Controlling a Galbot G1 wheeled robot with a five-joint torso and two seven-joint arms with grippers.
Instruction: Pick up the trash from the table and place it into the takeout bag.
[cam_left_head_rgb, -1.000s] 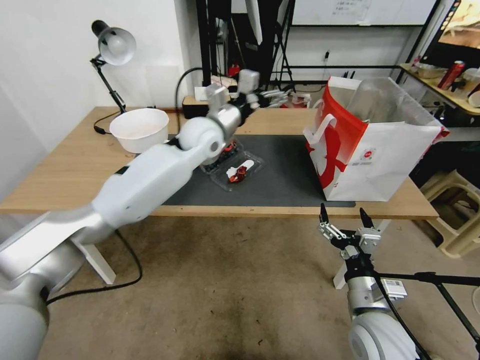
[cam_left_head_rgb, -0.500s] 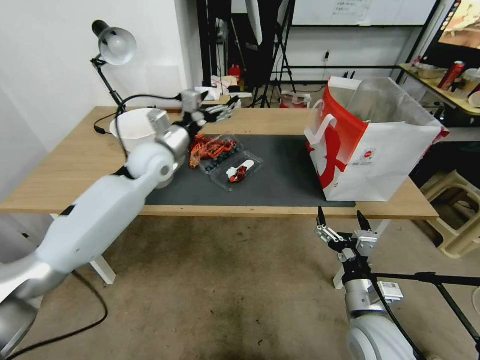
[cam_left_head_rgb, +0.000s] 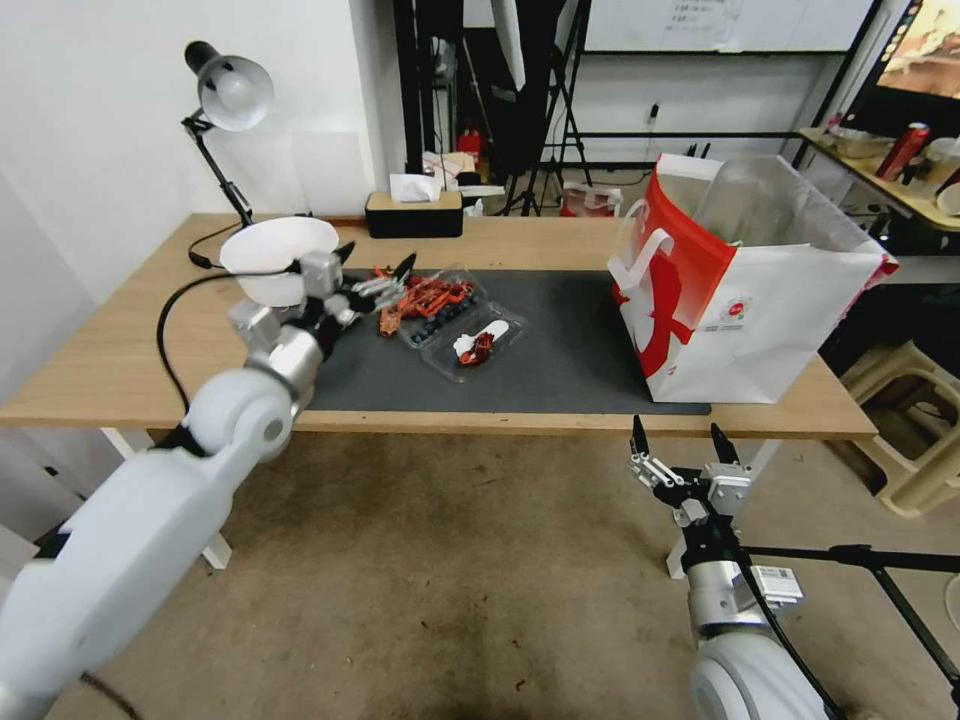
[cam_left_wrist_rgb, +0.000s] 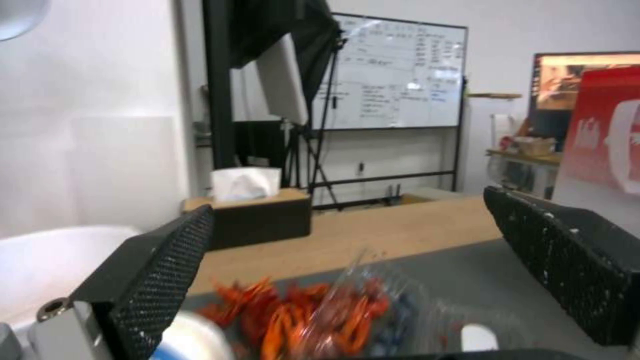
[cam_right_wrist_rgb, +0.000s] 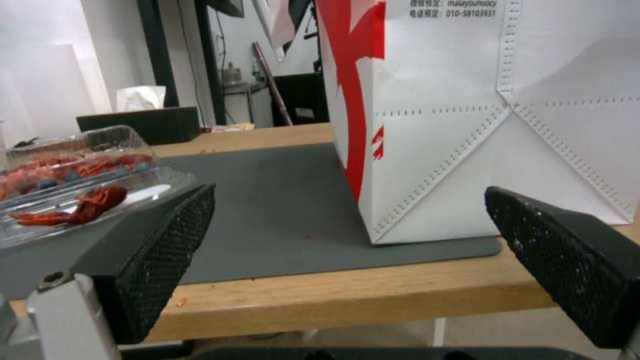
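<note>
Red crayfish shells (cam_left_head_rgb: 425, 294) lie in and beside a clear tray (cam_left_head_rgb: 440, 305) on the dark mat (cam_left_head_rgb: 570, 345) of the table (cam_left_head_rgb: 120, 345). A second clear tray (cam_left_head_rgb: 482, 342) holds one more shell. My left gripper (cam_left_head_rgb: 375, 262) is open and empty, over the mat's left end, between the white bowl (cam_left_head_rgb: 270, 250) and the shells. The left wrist view looks past the gripper (cam_left_wrist_rgb: 347, 210) onto the shells (cam_left_wrist_rgb: 293, 315). The takeout bag (cam_left_head_rgb: 745, 285) stands open on the right. My right gripper (cam_left_head_rgb: 680, 445) is open in front of the table's front edge, facing the bag (cam_right_wrist_rgb: 507, 115).
A desk lamp (cam_left_head_rgb: 225, 90) and its cord stand at the table's back left. A dark tissue box (cam_left_head_rgb: 413, 212) sits at the back edge. A beige stool (cam_left_head_rgb: 905, 420) is right of the table. A black tripod leg (cam_left_head_rgb: 860, 555) crosses by my right arm.
My left arm has swung from the back middle of the table toward the left and down, ending beside the bowl and shells. The right gripper has barely moved.
</note>
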